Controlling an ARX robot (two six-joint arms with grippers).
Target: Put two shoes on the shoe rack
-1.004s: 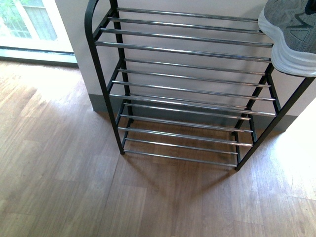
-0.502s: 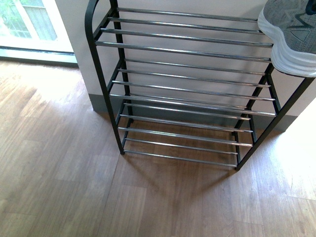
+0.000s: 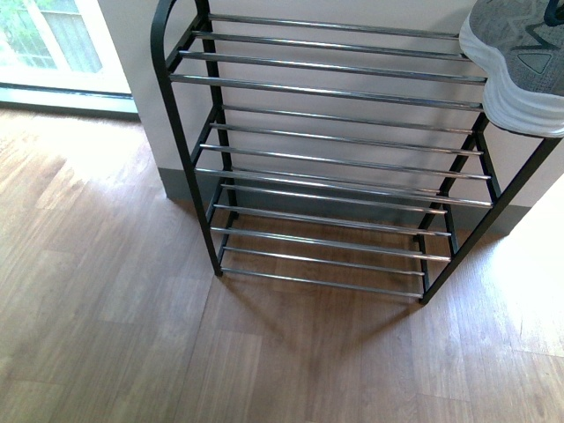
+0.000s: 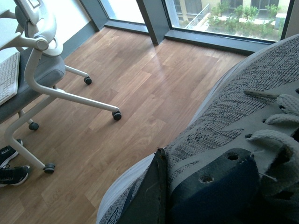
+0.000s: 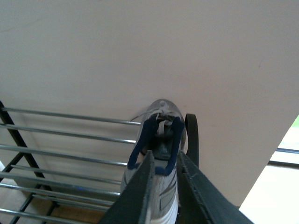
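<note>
Shoe #1 (image 3: 520, 53) sits on the top tier of the shoe rack (image 3: 159, 40), at its far right end. Its white sole overhangs the front rod. The side mark is a dark triangle outline plus some dark strokes, with no lettering I can read.

Front view: only the rack, wood floor (image 3: 132, 335), a window (image 3: 53, 35) upper left and part of shoe #1. Neither arm shows there.

Right wrist view adds:
- the right claw (image 5: 164, 161) is over the heel of shoe #1 (image 5: 161, 109)
- its fingers are nearly together, one on each side of the navy collar, and it is still closing on the heel
- the toe points at the white wall (image 5: 140, 46)
- the shoe lies just beside the rack's black arched end

Left wrist view adds:
- shoe #2 (image 4: 224, 116) fills the frame: grey knit, white laces, navy collar
- it is up in the air, well above the floor, away from the rack
- one finger of the left claw (image 4: 152, 196) presses on its side and the other is hidden, but the shoe hangs with the claw, so it's gripped
- behind it are an office chair (image 4: 37, 51) on castors, a keyboard (image 4: 7, 74) at the edge, and black trainers (image 4: 11, 170) on the floor

No text is legible in any view.
</note>
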